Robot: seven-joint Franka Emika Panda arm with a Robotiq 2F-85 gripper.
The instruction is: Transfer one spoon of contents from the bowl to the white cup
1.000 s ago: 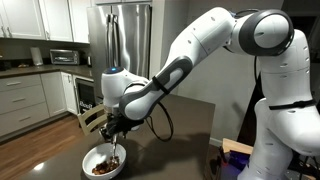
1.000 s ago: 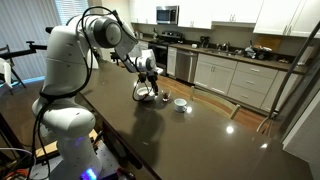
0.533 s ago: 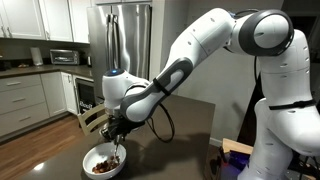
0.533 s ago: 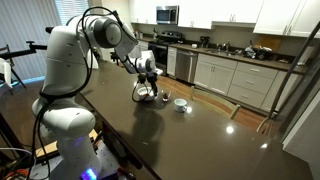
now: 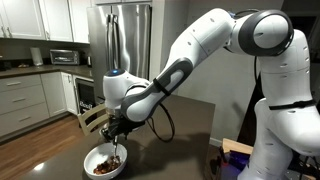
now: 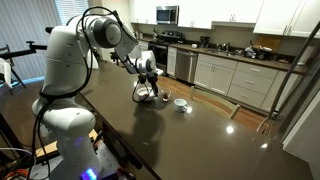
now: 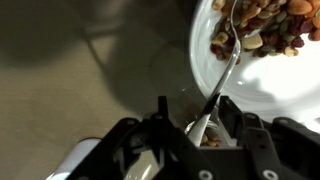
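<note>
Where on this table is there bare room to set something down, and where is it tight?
Free: the broad dark tabletop from the bowl and white cup toward the near edge, and the strip beyond the cup. Crowded: over the bowl, where the gripper's open fingers are around the spoon in the contents; the bowl-to-cup gap is narrow.

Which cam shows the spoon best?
Wrist view: the spoon runs from the gripper to the contents in the bowl, handle clear. In both exterior views it is too small to make out.
</note>
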